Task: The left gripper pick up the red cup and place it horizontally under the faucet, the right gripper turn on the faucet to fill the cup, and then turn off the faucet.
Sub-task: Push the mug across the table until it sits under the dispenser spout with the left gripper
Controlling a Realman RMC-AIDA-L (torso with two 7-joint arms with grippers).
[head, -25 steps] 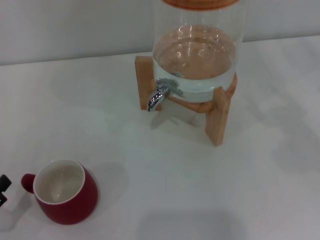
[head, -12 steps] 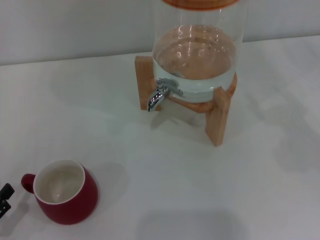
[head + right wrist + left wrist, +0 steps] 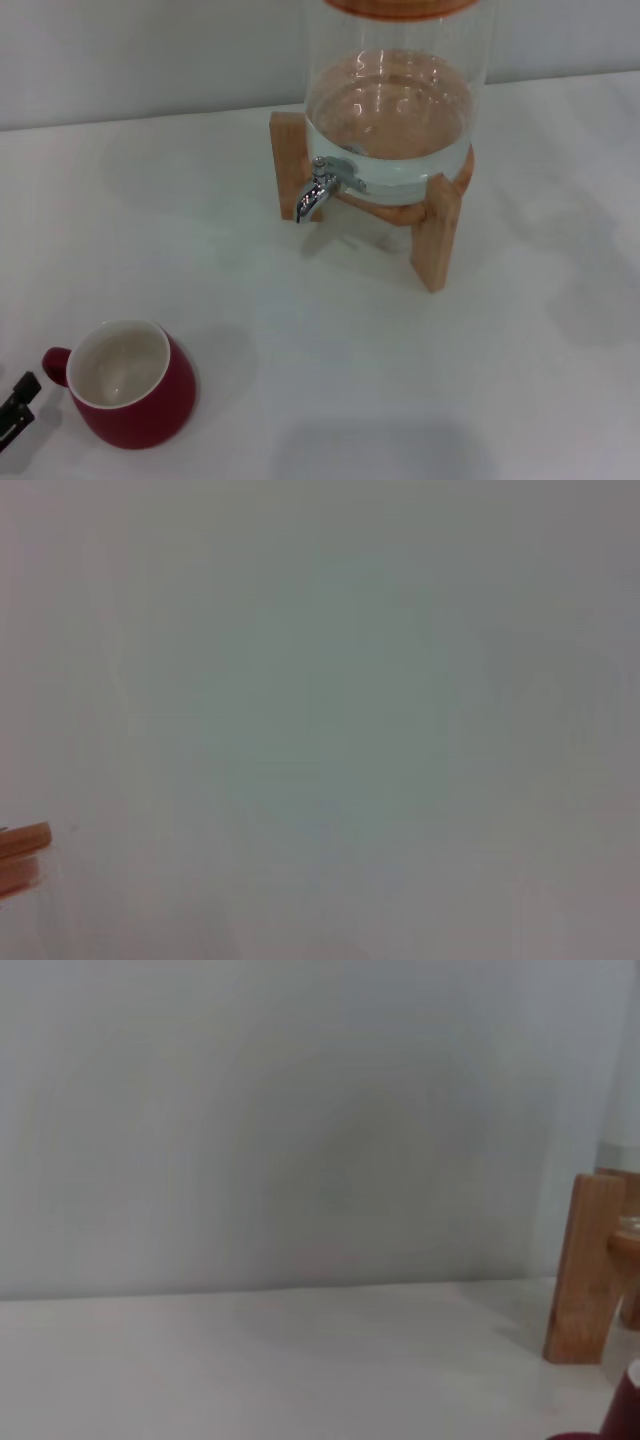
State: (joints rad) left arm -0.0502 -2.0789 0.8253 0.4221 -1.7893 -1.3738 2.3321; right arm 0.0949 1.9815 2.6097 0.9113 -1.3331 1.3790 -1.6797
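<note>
Red cup (image 3: pixel 130 395) sits upright on the near-left tabletop (image 3: pixel 330 350), well apart from the faucet (image 3: pixel 318 188); left gripper (image 3: pixel 17 408) just beside its handle, fingers' state untellable. Picking up is the step; next, close on the cup

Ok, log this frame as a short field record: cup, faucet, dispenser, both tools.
cup: red cup upright on the white table, empty, handle toward the left tool
faucet: faucet with nothing under its spout
dispenser: glass dispenser on a wooden stand, partly filled with water
left tool: left gripper beside the cup handle, apart from it
right tool: not in view
</note>
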